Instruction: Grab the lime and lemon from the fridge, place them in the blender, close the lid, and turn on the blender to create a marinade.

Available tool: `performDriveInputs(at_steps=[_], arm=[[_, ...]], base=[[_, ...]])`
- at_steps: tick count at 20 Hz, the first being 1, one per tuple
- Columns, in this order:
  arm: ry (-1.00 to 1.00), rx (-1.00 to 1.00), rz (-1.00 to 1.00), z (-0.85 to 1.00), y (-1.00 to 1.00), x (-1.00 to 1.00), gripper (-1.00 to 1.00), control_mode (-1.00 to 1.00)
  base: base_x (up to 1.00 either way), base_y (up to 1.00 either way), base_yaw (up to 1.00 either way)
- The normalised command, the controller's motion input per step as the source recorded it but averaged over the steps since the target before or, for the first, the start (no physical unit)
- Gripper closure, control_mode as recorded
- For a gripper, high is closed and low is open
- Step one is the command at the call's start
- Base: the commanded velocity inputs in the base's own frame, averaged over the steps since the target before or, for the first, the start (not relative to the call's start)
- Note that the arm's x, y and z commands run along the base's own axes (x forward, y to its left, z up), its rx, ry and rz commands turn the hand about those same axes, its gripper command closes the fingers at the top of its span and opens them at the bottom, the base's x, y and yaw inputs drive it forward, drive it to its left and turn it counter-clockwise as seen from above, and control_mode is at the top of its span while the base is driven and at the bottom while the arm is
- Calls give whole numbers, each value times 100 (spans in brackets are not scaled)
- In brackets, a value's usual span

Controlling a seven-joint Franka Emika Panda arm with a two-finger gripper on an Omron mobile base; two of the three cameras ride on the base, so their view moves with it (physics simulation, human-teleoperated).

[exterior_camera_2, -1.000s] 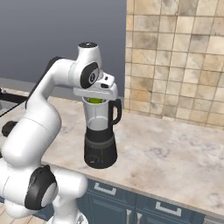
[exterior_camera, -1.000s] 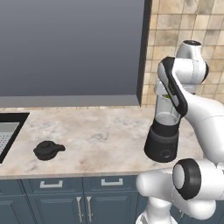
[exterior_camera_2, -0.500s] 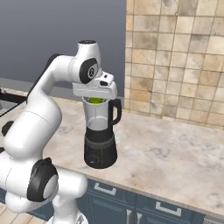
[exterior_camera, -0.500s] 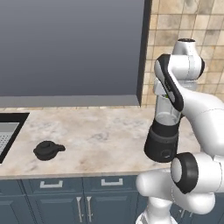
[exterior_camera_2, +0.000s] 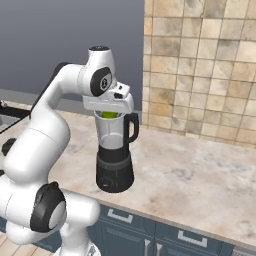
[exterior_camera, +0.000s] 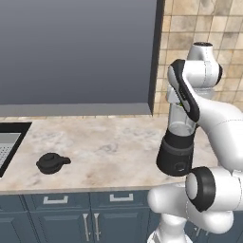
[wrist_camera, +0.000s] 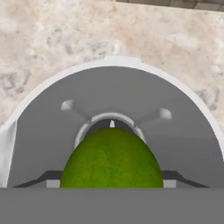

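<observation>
Lime (wrist_camera: 111,158) sits clamped in your pincer (exterior_camera_2: 111,114), right over the blender (exterior_camera_2: 114,155) jar's mouth, not yet dropped. You have the lemon left to fetch; the lid (exterior_camera: 51,163) lies on the surface (exterior_camera: 109,152), well left of the blender.

We see a beige marbled counter (exterior_camera: 104,147) over blue-grey drawers (exterior_camera: 61,201), a grey wall panel (exterior_camera: 76,52), tan tile backsplash (exterior_camera_2: 200,65), and a sink (exterior_camera: 7,144) at left.
</observation>
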Motion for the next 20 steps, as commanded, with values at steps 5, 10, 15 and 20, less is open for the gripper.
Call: performDriveInputs(at_steps=[5, 10, 15, 20], arm=[[-15, 0, 0, 23, 5, -2, -100, -100], [-18, -1, 0, 33, 9, 0, -100, -100], [-16, -1, 0, 34, 10, 0, -100, -100], [-6, 0, 0, 33, 2, 0, -100, -100]], base=[[0, 0, 0], [0, 0, 0], [0, 0, 0], [0, 0, 0]])
